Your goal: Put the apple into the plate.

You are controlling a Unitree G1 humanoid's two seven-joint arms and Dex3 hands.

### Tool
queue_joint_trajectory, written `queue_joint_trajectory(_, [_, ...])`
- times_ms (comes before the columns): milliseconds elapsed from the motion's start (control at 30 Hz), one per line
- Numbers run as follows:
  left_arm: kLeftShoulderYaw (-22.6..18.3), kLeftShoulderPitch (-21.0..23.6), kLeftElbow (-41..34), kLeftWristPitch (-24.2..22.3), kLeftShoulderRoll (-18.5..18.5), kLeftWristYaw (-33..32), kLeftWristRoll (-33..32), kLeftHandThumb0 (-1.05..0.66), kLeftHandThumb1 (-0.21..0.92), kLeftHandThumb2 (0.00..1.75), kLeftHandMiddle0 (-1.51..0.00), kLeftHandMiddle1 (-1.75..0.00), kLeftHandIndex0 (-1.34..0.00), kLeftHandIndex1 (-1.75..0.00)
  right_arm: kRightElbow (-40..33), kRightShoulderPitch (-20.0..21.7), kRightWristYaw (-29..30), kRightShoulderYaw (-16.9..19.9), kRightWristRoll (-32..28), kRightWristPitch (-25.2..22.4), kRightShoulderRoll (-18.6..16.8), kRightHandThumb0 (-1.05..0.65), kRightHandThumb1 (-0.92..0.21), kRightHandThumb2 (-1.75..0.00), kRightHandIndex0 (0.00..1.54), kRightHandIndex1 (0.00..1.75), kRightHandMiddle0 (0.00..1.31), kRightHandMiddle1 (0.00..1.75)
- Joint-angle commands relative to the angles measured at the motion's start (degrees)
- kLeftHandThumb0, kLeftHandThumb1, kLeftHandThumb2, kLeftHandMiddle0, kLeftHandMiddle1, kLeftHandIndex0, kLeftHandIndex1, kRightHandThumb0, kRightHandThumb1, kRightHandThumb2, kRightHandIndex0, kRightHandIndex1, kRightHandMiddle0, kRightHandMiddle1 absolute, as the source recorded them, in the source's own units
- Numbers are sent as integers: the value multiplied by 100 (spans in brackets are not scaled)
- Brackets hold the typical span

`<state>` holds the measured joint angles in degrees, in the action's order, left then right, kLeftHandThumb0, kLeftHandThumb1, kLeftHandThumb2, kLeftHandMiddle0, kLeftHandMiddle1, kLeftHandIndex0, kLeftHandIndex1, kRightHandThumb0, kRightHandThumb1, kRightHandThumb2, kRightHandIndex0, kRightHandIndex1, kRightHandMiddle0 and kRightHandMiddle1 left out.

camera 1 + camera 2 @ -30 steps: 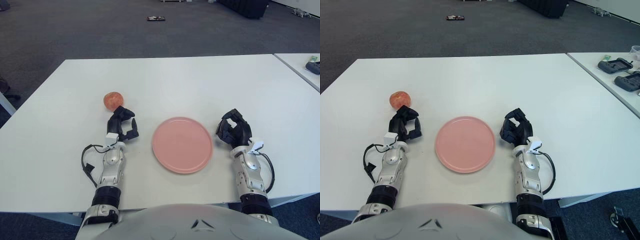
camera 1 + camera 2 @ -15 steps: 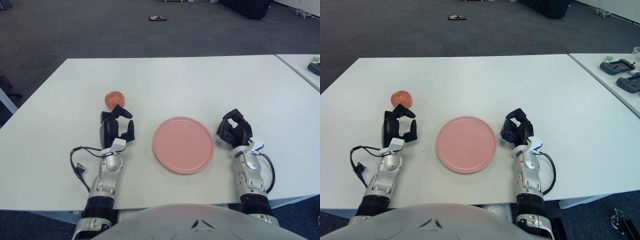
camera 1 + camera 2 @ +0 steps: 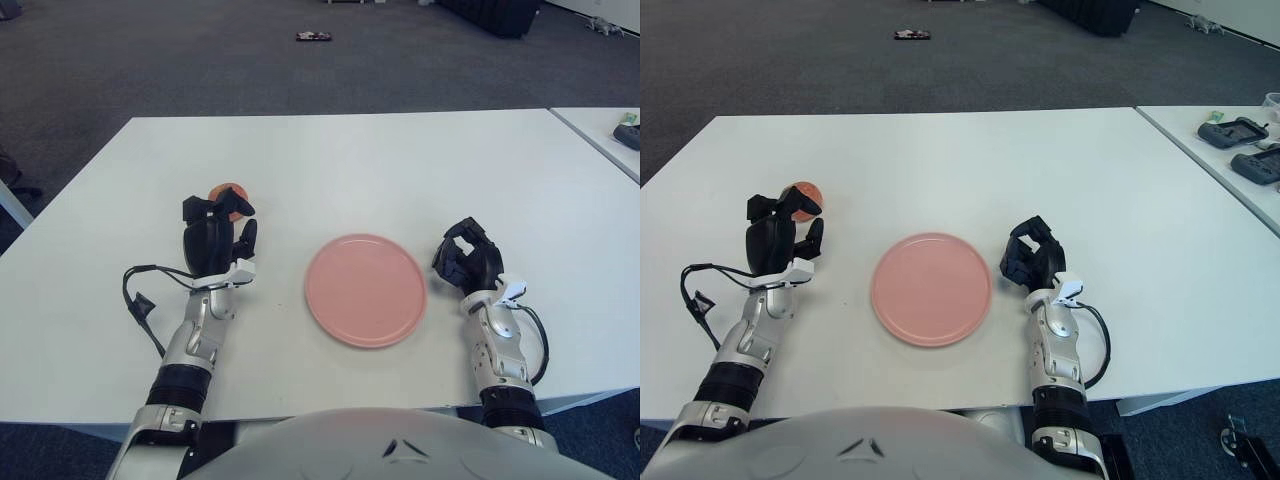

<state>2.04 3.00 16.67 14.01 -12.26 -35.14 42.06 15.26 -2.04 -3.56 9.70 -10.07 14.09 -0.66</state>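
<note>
The apple [image 3: 231, 192] sits on the white worktop [image 3: 340, 160] toward its left side, about midway between the near and far edges, and it is mostly hidden behind the left robot hand [image 3: 212, 232]. That hand is raised in front of the apple on the near side, its dark fingers [image 3: 240, 206] spread and reaching around the fruit from above and from the right. From either eye view it is not possible to tell whether any finger already touches the apple's skin; the fruit appears to rest on the worktop and nothing shows it lifted. The hand holds nothing as far as can be seen.

The pink plate [image 3: 365, 289] lies empty near the middle of the worktop, closer to the near edge, well apart from the apple and to its right. The right robot hand [image 3: 466, 258] shows just beside the plate's right rim, fingers curled loosely inward and holding nothing, idle.

By the look of things the task is at its opening stage: the approach to the apple is nearly complete, but the grasp itself is not yet made. Left to do are closing the fingers on the fruit, lifting it, carrying it rightward to the plate, and setting it down inside the rim.
</note>
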Motion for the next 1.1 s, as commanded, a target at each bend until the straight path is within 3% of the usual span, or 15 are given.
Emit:
queue_joint_trajectory(0, [68,246,160,-84,-244,4,56,-42,56,101,-46,-175,-42,-175,251,-116,69,15,-5,-298,-35,-45,-40,-122,96,175,54,175])
queue_joint_trajectory(67, [102,325,257,-92,-319,-42,67,-42,56,101,-32,-175,-42,-175,263,-116,68,24,-17,-301,-36,-45,-41,-122,96,175,54,175])
queue_joint_trajectory(167, [154,503,479,-89,-427,-170,103,-70,50,102,-14,-173,-14,-172,281,-110,64,39,-41,-301,-38,-45,-41,-121,95,175,54,175])
queue_joint_trajectory(300, [236,717,767,-54,-523,-312,107,-84,45,102,-4,-159,-4,-156,288,-108,57,51,-49,-311,-26,-45,-41,-121,95,175,54,175])
queue_joint_trajectory(400, [296,898,1029,43,-592,-347,37,-89,42,98,-1,-125,-1,-122,285,-111,51,51,-36,-317,-11,-45,-41,-121,95,175,54,175])
queue_joint_trajectory(467, [336,1007,1192,119,-630,-366,-1,-90,41,96,0,-111,0,-110,284,-112,52,52,-32,-320,-5,-45,-41,-121,95,175,53,175])
queue_joint_trajectory(633, [480,1357,1814,409,-756,-372,-98,-92,41,91,0,-66,0,-60,254,-127,62,43,-6,-349,14,-45,-41,-121,96,175,53,175])
queue_joint_trajectory(733, [572,1568,2261,592,-828,-355,-161,-95,42,91,0,-35,0,-20,229,-140,61,33,8,-359,21,-45,-41,-121,96,175,53,175])
queue_joint_trajectory(933, [757,1893,2974,684,-959,-81,-254,-102,46,87,0,-7,0,-2,215,-153,50,44,-21,-347,13,-45,-42,-120,96,175,53,175])
queue_joint_trajectory(1067, [878,2008,3194,618,-1013,51,-272,-104,51,80,0,-2,0,0,236,-146,66,55,-14,-329,9,-45,-41,-121,96,175,54,175])
